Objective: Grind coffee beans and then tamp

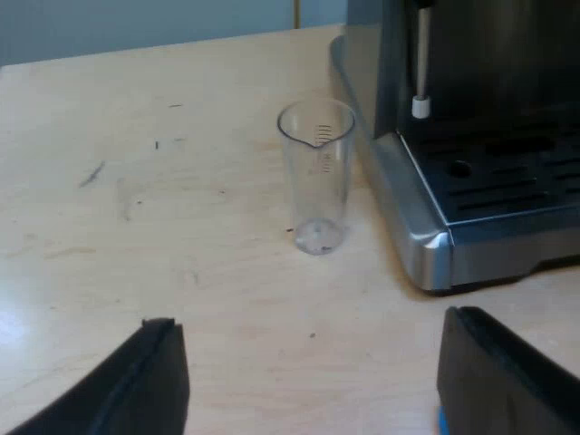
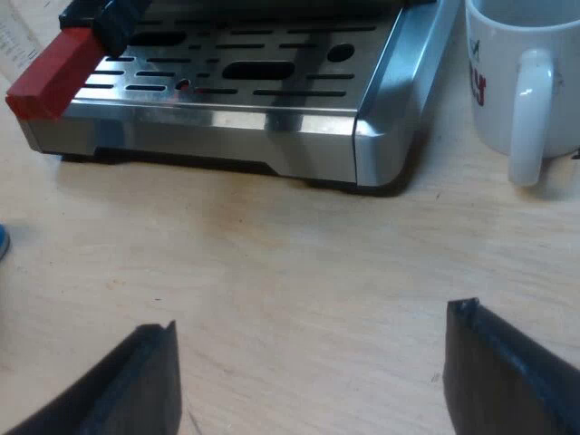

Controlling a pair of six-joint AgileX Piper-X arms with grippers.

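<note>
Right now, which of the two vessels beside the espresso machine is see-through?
The measuring glass, standing upright by the espresso machine: clear, with printed marks and no handle. The mug is white, opaque and handled.

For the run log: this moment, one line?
left gripper open, empty, facing clear measuring glass beside steel espresso machine | right gripper open, empty, at machine's front | red-ended dark handle over drip tray | white mug beside machine

The right gripper [image 2: 313,331] hangs low over the wooden table [image 2: 272,254], its two black fingers spread wide apart. Just beyond it stands the espresso machine [image 2: 272,136], showing its slotted metal drip tray [image 2: 362,54]. The holder handle's red end [image 2: 53,74] juts over one tray corner. A white mug [image 2: 498,82] with red print stands beside the opposite corner, its handle turned toward the gripper.
</note>
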